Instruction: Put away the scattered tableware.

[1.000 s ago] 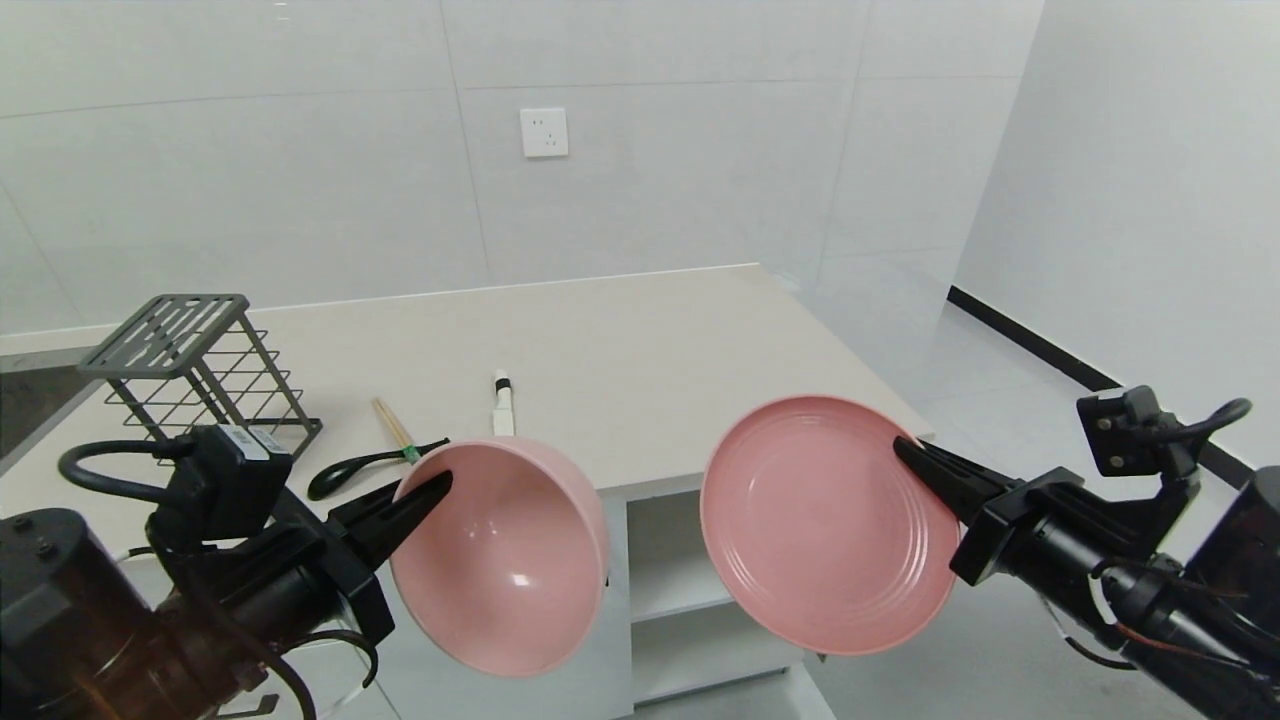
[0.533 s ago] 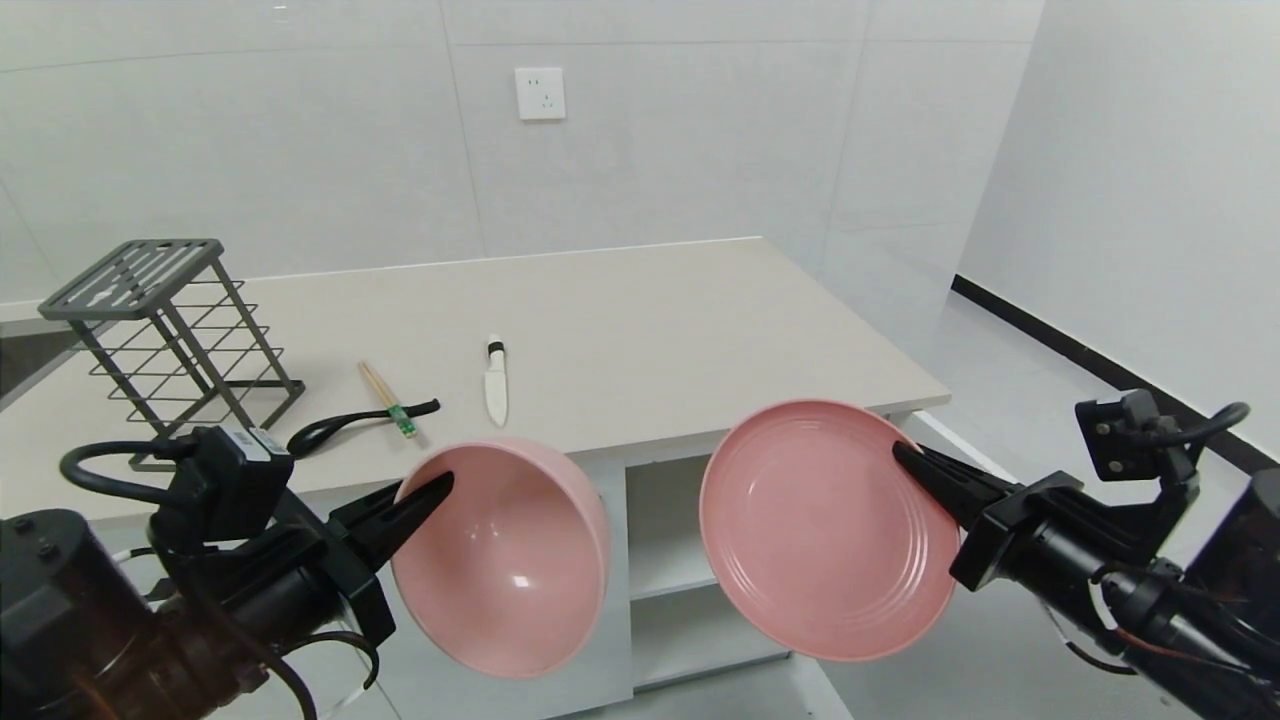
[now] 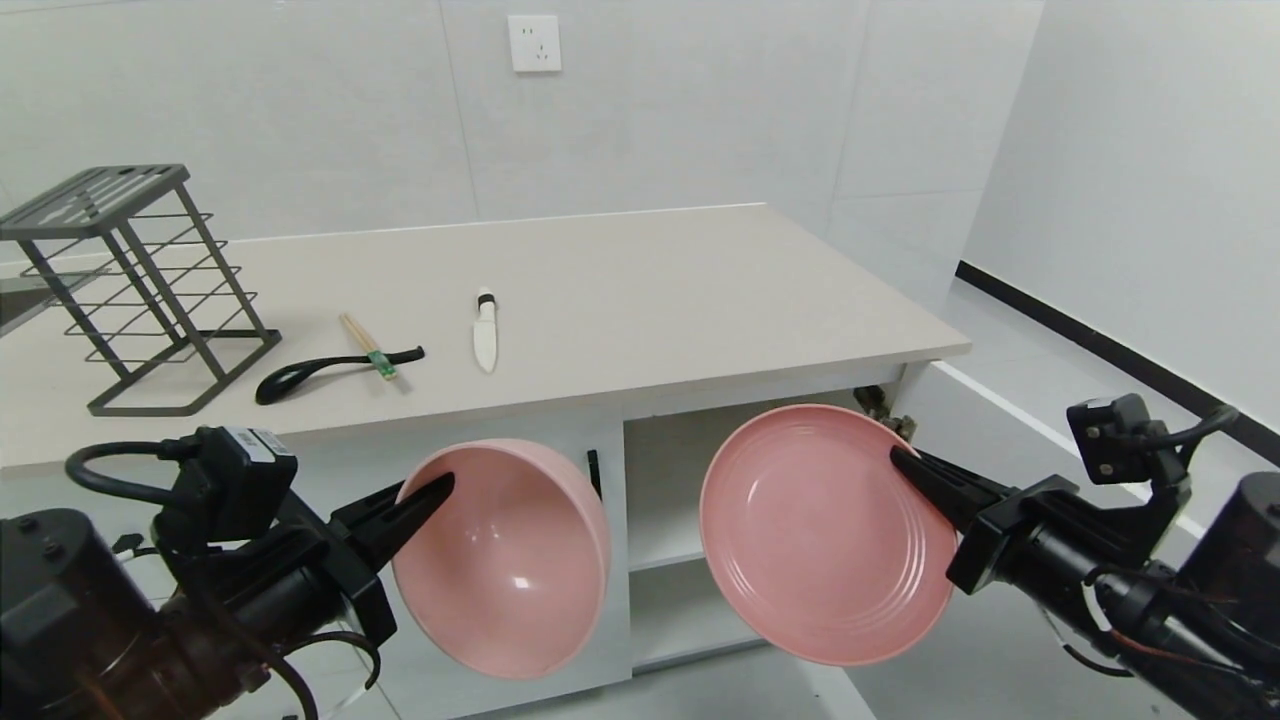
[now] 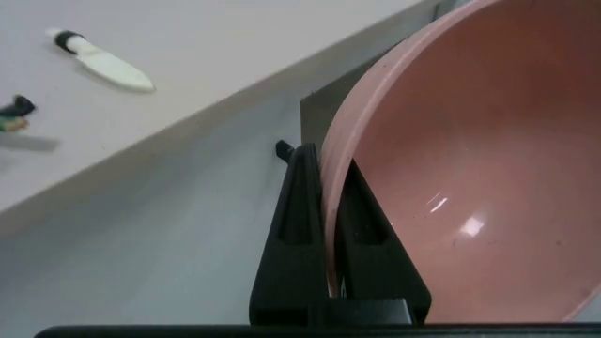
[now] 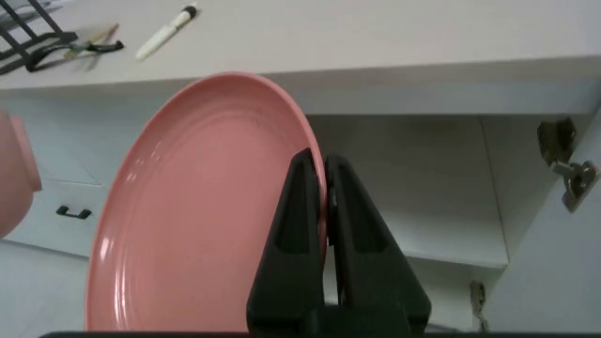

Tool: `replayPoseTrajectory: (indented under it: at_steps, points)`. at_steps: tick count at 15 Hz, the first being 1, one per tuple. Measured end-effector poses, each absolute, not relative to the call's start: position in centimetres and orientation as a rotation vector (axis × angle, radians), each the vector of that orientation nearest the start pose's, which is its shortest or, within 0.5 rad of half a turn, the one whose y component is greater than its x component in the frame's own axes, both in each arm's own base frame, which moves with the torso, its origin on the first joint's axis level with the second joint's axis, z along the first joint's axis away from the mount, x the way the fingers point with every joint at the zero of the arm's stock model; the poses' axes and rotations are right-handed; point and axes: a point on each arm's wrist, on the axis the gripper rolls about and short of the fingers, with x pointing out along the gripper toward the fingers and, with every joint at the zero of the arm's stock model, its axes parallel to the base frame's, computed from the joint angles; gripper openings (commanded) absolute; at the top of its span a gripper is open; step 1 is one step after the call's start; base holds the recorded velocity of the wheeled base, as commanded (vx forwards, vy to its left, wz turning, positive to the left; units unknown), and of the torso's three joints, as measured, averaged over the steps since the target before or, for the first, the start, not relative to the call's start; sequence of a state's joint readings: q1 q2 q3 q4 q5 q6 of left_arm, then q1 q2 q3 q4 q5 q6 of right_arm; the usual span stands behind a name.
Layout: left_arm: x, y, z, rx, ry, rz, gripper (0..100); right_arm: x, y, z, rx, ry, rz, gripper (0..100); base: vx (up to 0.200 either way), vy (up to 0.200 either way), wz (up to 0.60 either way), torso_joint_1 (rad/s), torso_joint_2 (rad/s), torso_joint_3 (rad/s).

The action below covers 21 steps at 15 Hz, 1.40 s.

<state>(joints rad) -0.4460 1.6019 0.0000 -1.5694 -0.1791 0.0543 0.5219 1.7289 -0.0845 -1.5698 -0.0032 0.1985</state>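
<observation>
— Left gripper pinches the bowl by its rim; my right gripper pinches the plate the same way. Both are held in the air in front of the counter, before the open cabinet.
— What worries you?
— Slip, mainly. Each dish stands on edge in a thin rim bite, so a jolt could swing it loose. I also think the plate may clip the door going in.

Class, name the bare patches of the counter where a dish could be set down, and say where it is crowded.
Bare: the counter from the knife to its right edge, and the strip along the wall. Crowded: the left end, with rack, spoon and chopsticks.
</observation>
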Motion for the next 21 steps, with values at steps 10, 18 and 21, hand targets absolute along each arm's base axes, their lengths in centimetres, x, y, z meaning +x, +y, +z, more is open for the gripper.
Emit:
replayPoseTrajectory:
  at_steps: [10,18,21]
  points:
    - [16.23,-8.22,11.88,0.058,0.02,-0.627,0,18.32,10.55,10.39,0.167,0.149,0.508,0,0.0,0.0,0.0,-0.249,0.44,0.204]
    - [16.3,-8.25,11.77,0.06,0.025,-0.627,0,18.38,10.58,10.13,0.163,0.162,0.506,0,0.05,0.0,0.0,-0.142,0.28,0.107]
    - [16.26,-8.22,11.69,0.062,0.036,-0.627,0,18.41,10.61,10.03,0.162,0.166,0.506,0,0.2,0.0,0.0,-0.009,0.05,0.043]
